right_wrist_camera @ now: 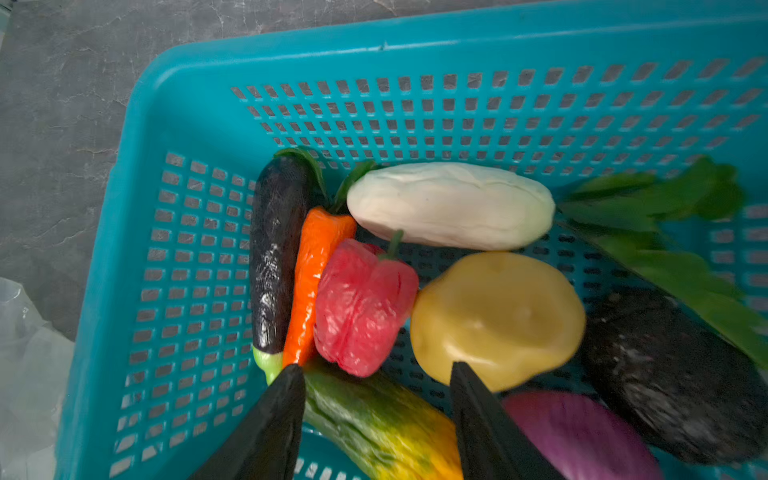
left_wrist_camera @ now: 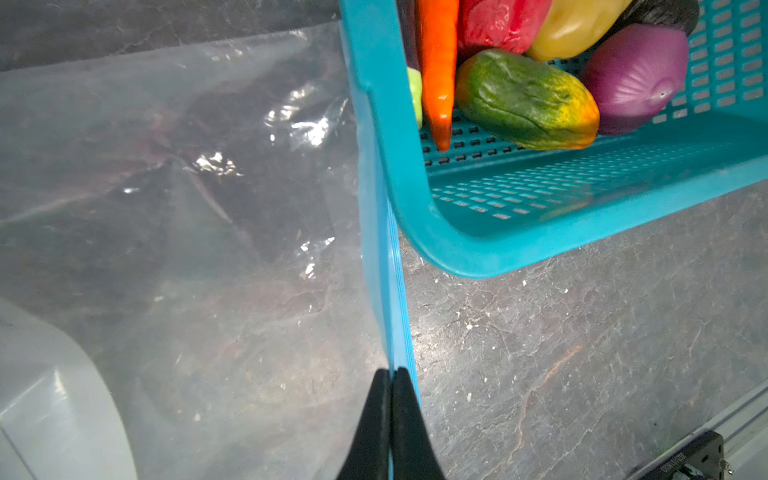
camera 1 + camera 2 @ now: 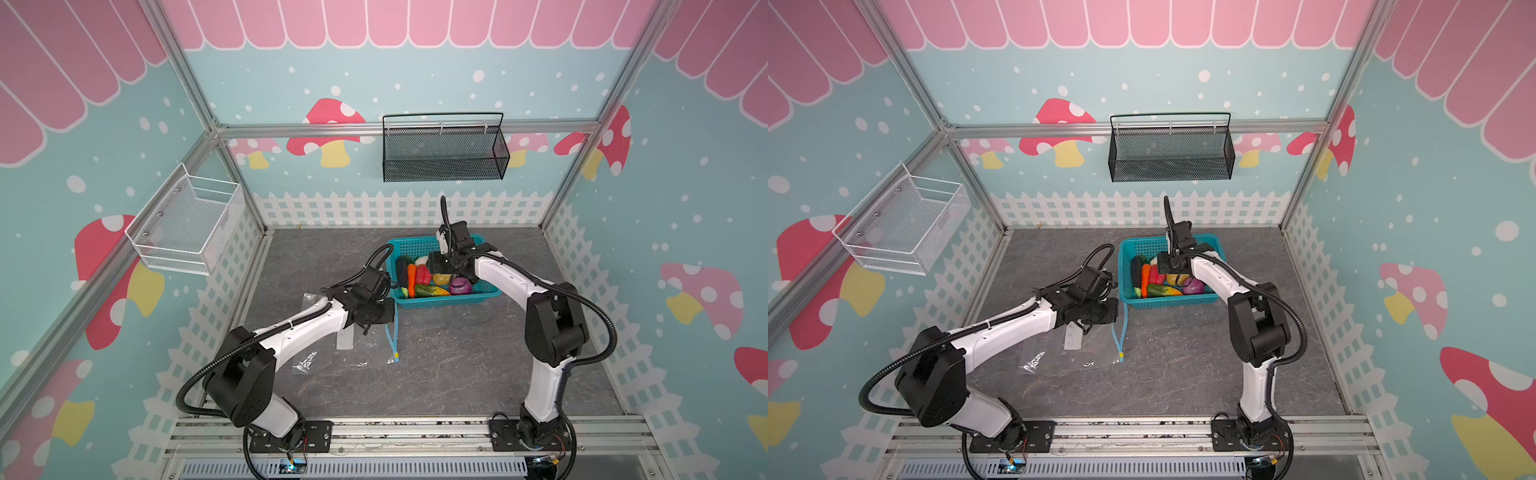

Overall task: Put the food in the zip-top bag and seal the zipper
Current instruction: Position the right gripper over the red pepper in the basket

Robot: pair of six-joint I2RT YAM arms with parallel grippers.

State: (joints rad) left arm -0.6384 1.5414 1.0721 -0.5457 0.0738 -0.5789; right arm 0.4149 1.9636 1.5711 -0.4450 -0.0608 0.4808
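The clear zip-top bag lies flat on the grey table, left of the teal basket. My left gripper is shut on the light-blue zipper and holds that mouth edge raised beside the basket's corner. The yellow slider sits at the zipper's near end. All the food is in the basket: carrot, eggplant, red pepper, potato, white radish, purple onion. My right gripper hangs open above the basket, its fingers clear of a green-yellow cucumber.
A black mesh basket hangs on the back wall and a white wire basket on the left wall. An aluminium rail carrying both arm bases runs along the table's front edge. The bag's white label lies under the left arm.
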